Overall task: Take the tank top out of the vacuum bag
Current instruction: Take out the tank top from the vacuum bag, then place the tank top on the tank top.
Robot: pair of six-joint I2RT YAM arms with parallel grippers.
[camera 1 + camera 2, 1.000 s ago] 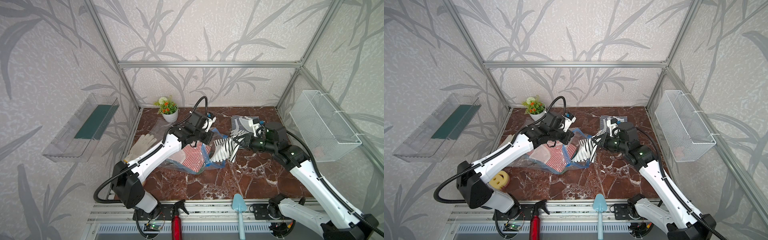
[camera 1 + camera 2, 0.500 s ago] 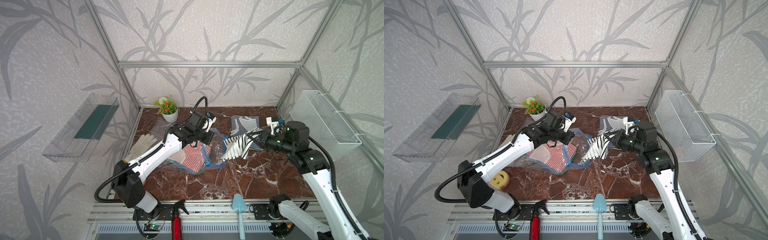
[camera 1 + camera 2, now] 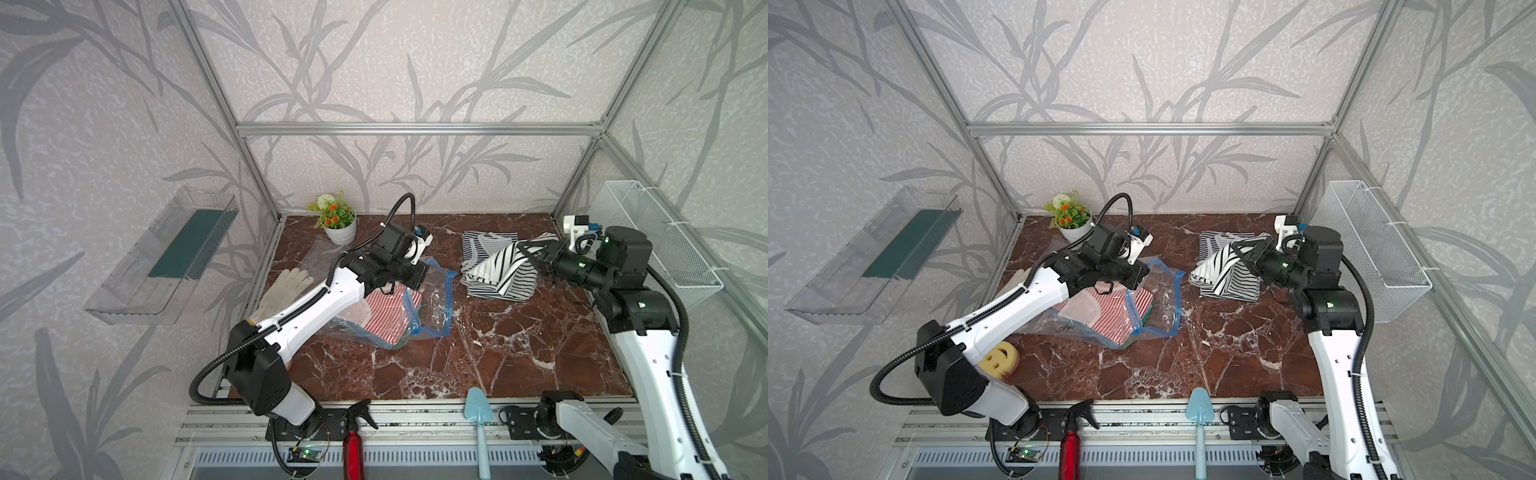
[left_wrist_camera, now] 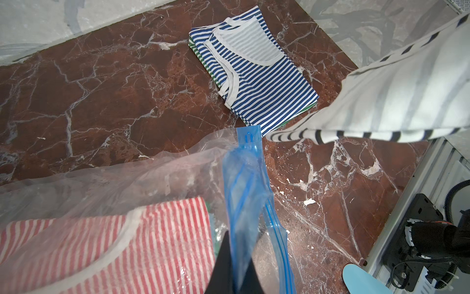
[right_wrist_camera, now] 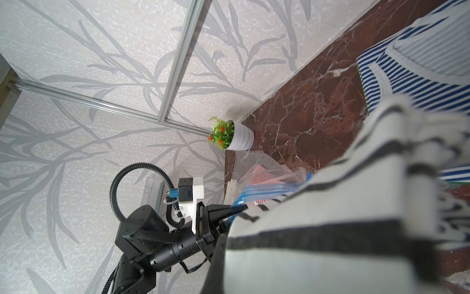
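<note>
The extraction itself looks done. The black-and-white striped tank top (image 3: 505, 270) is wholly clear of the vacuum bag (image 3: 436, 291) and hangs at the far right of the table (image 3: 519, 353). The right gripper (image 3: 530, 253) is clamped on a bunched fold at its upper end. By this reading, what remains is to lower the garment and let it go, probably on or beside the folded blue-striped tops (image 4: 259, 84) just behind it.

The left gripper (image 4: 237, 262) is closed tight on the bag's blue zip strip (image 3: 449, 303), pinching the upper lip and holding it lifted off the table. The bag lies left of centre with its mouth gaping toward the right. A red-striped top (image 4: 127, 241) and something green beneath it are inside; whether those are meant to come out too cannot be judged from here.

The held tank top's long axis slopes from the grip, high at the far right, down toward the near left. Its stripes fan out along that line and its loose lower edge points at the bag's mouth. Whether that edge touches the table or the folded tops cannot be told.
</note>
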